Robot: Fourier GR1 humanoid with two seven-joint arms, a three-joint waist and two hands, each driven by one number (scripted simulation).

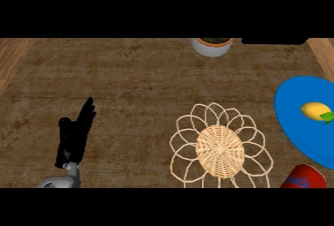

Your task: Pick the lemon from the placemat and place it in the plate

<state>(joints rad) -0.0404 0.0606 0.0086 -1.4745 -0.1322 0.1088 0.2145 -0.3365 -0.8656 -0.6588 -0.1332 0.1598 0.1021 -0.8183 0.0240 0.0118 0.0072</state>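
Filling the view, a brown counter (130,79) bears a woven plate (220,149).

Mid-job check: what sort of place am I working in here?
Probably a kitchen counter set for a meal: a wood-grain top, a woven plate, a blue placemat holding a lemon, and a white pot at the far edge.

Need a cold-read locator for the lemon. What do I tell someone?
Find the big blue placemat at the counter's right edge. On it lies the lemon, a small yellow oval with a green leaf. Nothing else is yellow: the woven plate left of the placemat is tan, the item nearer the robot is red.
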